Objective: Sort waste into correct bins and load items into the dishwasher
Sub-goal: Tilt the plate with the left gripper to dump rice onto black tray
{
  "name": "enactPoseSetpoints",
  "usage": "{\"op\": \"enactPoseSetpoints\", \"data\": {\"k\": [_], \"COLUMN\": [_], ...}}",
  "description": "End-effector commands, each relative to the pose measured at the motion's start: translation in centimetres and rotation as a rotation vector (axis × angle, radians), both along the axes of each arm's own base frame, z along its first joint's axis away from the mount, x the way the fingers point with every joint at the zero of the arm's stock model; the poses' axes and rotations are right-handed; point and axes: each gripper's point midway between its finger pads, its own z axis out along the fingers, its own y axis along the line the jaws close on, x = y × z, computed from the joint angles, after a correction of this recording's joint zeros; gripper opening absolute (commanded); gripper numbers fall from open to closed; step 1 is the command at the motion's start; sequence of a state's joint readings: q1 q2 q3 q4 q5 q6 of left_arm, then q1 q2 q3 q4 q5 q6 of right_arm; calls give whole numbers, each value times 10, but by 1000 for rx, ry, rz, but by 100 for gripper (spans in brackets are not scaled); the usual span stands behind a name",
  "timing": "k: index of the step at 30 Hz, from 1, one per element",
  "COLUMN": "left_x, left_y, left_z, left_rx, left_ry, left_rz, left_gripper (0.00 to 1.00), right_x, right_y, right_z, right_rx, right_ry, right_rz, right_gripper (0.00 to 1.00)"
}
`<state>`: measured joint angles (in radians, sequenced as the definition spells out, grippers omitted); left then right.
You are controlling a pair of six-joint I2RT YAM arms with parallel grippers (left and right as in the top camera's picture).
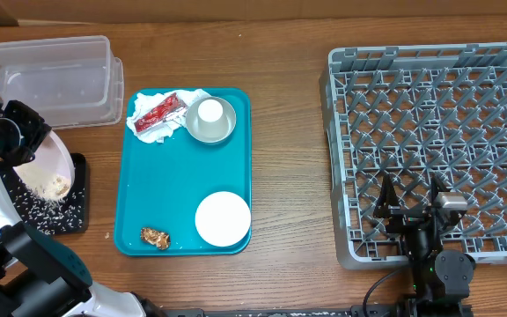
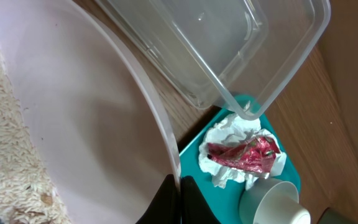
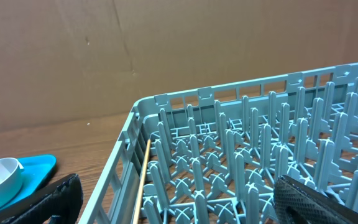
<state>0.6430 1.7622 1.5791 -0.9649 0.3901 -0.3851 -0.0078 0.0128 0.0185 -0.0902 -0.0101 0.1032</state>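
A: Left side first. What has the left claw (image 1: 23, 136) got?

B: It's clamped on the rim of the large plate (image 1: 51, 163). The wrist view shows a dark finger (image 2: 194, 208) pinching the edge. The plate is tilted, with its low side over the black tray (image 1: 77, 211) at the left edge of the worktop (image 1: 289, 132).

A: Rice?

B: The rice (image 1: 53, 185) is heaped at the plate's low side. More grains are scattered over the black tray underneath.

A: And the clear tub?

B: The clear tub (image 1: 51, 70) is in the far-left corner, upright, behind the black tray and just beside the teal tray (image 1: 183, 189). There are a few specks on its floor; can't tell what they are.

A: What's on the teal tray?

B: At the far end is a crumpled napkin (image 1: 148, 130) with the red wrapper (image 1: 159, 112) lying on top. The bowl (image 1: 223, 128) is just right of the napkin, and the cup (image 1: 209, 112) sits inside it. At the near end the small plate (image 1: 223, 218) lies flat in the right corner, with a brown lump (image 1: 155, 236) in the left corner. The two are apart.

A: Right side?

B: The dish rack (image 1: 434, 106) takes up the right of the worktop, well apart from the teal tray. The right claw (image 1: 409, 198) is over the rack, spread wide and gripping nothing. Its wrist view has one finger at each lower corner, with pegs and the lattice wall showing between them.
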Motion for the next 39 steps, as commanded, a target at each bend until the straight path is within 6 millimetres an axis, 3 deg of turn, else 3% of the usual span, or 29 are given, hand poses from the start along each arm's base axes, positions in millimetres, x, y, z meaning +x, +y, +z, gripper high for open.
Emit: {"op": "enactPoseSetpoints", "data": {"k": [1,39], "left_x": [-1,-6], "left_y": [1,0], "left_z": [1,-1], "left_rx": [-16,-37], "left_ry": [-13,6], "left_rz": [-14,5], "left_gripper": [4,4], "right_x": [0,0], "right_y": [-3,-3], "right_z": [-1,-1], "right_rx": [-7,-7], "right_ry": [-6,-6], "right_rz": [-14,-14], "right_gripper": [100,100]}}
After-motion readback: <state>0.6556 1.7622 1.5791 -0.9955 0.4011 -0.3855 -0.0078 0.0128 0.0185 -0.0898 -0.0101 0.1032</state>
